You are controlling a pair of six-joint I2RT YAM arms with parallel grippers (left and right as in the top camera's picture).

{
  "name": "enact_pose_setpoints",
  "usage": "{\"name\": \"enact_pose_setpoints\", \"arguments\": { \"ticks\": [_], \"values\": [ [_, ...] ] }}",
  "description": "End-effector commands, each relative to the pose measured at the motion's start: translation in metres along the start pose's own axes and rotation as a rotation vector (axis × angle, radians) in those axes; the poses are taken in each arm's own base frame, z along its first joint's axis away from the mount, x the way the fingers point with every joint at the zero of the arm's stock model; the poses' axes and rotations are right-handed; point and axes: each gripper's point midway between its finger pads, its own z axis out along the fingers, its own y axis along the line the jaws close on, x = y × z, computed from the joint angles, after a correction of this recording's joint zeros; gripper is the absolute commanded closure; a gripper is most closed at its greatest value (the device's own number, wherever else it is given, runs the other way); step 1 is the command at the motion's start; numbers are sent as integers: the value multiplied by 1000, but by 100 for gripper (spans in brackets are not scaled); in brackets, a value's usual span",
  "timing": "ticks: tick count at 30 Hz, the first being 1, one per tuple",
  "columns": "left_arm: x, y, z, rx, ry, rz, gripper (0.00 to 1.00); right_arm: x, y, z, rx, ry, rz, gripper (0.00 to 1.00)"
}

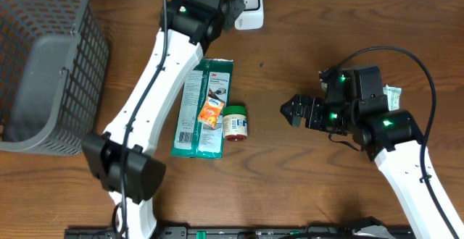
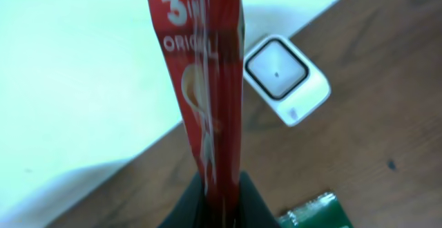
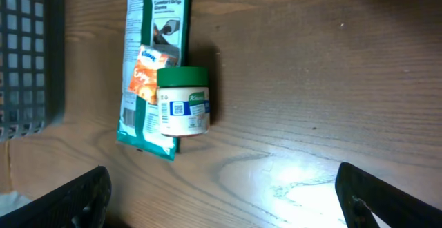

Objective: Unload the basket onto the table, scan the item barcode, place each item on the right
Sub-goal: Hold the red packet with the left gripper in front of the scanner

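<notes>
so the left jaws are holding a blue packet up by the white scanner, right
Not quite: the packet is red, not blue. The left wrist view shows it pinched in the left jaws, up by the white scanner.

Red packet (image 2: 207, 83) — held, near white scanner (image 2: 285, 78)

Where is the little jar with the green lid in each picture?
Overhead: the jar lies mid-table, at the right edge of the green packet.
Left wrist: not in it.
Right wrist: the jar sits left of centre, beside the green packet.
Shared landmark: the green packet, in the overhead and right wrist views.
</notes>
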Motion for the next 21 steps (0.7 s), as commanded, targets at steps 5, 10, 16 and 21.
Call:
{"name": "enact_pose_setpoints", "arguments": {
  "ticks": [5, 10, 16, 21],
  "values": [
    [14, 6, 65, -101, 40, 162, 93, -3, 1, -2, 9, -15, -22, 1],
    [32, -5, 120, -117, 53, 292, 93, -3, 1, -2, 9, -15, -22, 1],
    [53, -14, 175, -142, 46, 402, 93, -3, 1, -2, 9, -15, -22, 1],
    [65, -23, 196, -139, 59, 530, 93, -3, 1, -2, 9, -15, -22, 1]
  ]
}}
